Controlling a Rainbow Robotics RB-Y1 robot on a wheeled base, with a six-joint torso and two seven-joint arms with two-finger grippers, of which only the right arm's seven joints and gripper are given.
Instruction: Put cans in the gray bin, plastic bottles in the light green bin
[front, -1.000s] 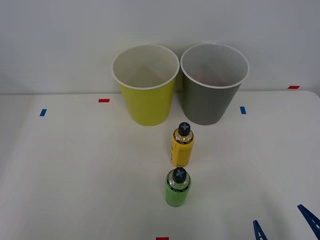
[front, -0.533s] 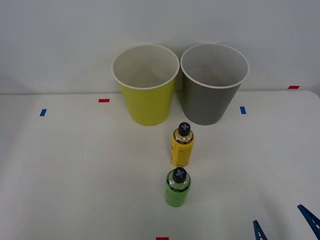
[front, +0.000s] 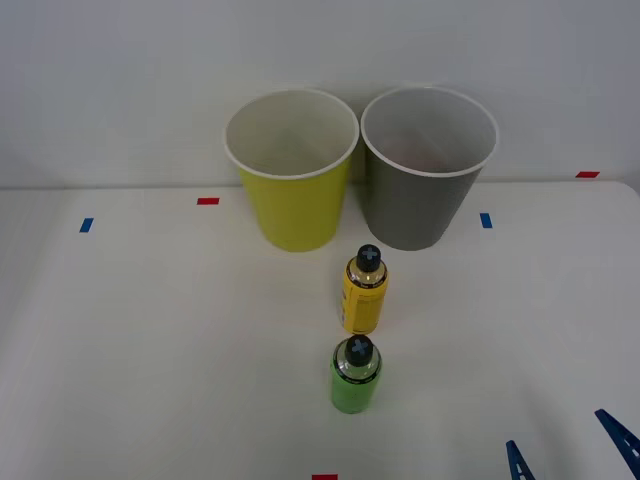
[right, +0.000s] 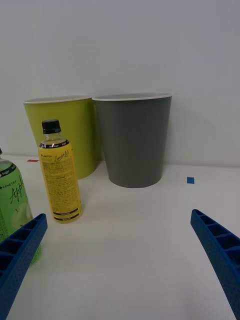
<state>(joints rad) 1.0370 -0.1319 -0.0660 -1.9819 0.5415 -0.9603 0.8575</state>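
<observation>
Gripper (front: 565, 450) released, empty, at the surface's (front: 150, 350) near right corner. 2 bottles upright mid-surface: green bottle (front: 355, 376) nearer me, yellow bottle (front: 365, 290) just before the light green bin (front: 292, 190). I'd take green first, gripping mid-body.

R gripper (front: 570, 448) sits low at the near-right corner of the front view, just its two blue ribbed fingertips (front: 516, 462) poking into frame, w/ a wide gap between them. From the wrist cam the gripper (right: 120, 260) is spread wide: one finger (right: 20, 255) at each bottom corner, both angled inward, ribs facing out. Nothing between the fingers, nothing touching them. Wrist roughly level, pointing fwd. Rest of the R arm out of frame.
</observation>
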